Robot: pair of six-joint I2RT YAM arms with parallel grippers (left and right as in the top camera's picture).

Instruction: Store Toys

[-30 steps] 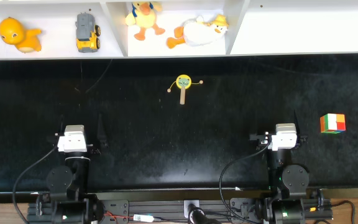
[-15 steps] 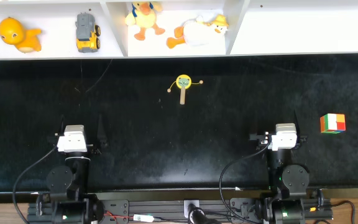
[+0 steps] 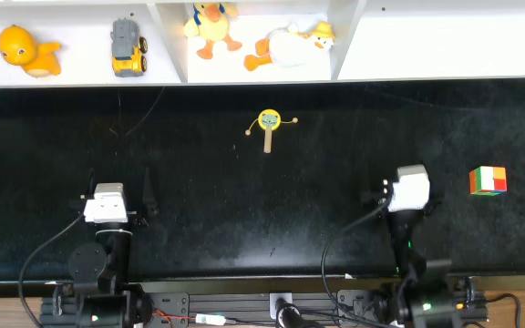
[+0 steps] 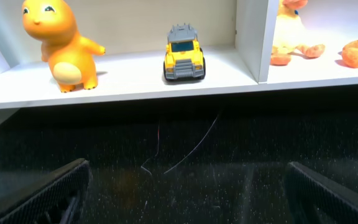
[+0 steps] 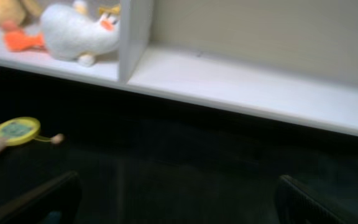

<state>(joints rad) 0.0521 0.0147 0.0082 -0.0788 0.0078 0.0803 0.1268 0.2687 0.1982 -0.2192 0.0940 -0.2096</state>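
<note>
A yellow rattle drum [image 3: 268,122] lies on the black table [image 3: 244,210] near the white shelf [image 3: 427,55], which holds a toy truck [image 3: 128,47]. A coloured cube [image 3: 488,180] sits on the table's right side. The left jaws and right jaws are released and hold nothing.

Black table [image 3: 199,182] lies open up to the shelf [image 3: 427,68], broken by a rattle drum [image 3: 269,122] and colored cube [image 3: 488,180].

Robot lab bench: black mat [image 3: 244,200], white shelf [image 3: 427,41], cabled arm bases [image 3: 94,266]
</note>
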